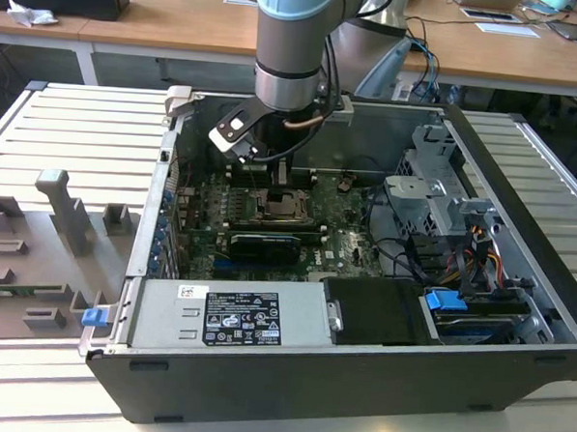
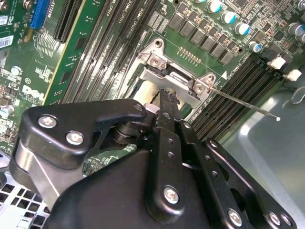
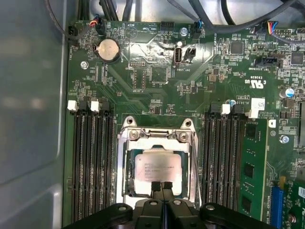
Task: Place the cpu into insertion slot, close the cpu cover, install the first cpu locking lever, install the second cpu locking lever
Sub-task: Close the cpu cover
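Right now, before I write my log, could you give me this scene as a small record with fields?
cpu: lies flat in the insertion slot
cpu cover: silvery frame around the cpu; whether fully down, cannot tell
gripper: shut, tips at one edge of the cpu, holding nothing
lever rod: thin, sticks out from a socket corner over the memory slots
case: open, motherboard inside
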`<state>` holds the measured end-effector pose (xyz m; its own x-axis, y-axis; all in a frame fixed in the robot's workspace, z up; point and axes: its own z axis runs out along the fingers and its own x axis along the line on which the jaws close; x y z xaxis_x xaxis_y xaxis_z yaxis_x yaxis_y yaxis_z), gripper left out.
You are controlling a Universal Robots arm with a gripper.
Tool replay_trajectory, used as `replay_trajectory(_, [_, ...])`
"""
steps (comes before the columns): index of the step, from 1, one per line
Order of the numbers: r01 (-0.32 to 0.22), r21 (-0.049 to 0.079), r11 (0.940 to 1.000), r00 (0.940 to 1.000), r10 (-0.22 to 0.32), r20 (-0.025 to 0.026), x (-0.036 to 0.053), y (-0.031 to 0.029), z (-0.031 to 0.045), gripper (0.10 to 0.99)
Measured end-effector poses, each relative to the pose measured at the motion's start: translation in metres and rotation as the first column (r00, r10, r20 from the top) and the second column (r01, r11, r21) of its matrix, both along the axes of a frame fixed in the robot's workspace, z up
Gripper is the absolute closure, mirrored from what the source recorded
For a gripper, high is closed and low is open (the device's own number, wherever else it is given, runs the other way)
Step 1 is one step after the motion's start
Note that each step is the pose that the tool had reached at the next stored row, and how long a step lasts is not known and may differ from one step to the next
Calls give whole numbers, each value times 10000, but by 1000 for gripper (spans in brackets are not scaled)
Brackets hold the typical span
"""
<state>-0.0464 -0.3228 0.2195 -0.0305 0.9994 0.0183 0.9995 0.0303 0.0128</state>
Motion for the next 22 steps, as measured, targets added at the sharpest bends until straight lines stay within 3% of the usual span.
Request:
replay_trajectory(13, [0, -1, 10000, 10000, 0, -1, -1, 3, -141, 980])
replay_trajectory(18, [-3, 0, 10000, 10000, 3, 0, 17, 5, -67, 980])
replay_trajectory(22, [-2, 0, 10000, 10000, 2, -5, 64, 5, -66, 980])
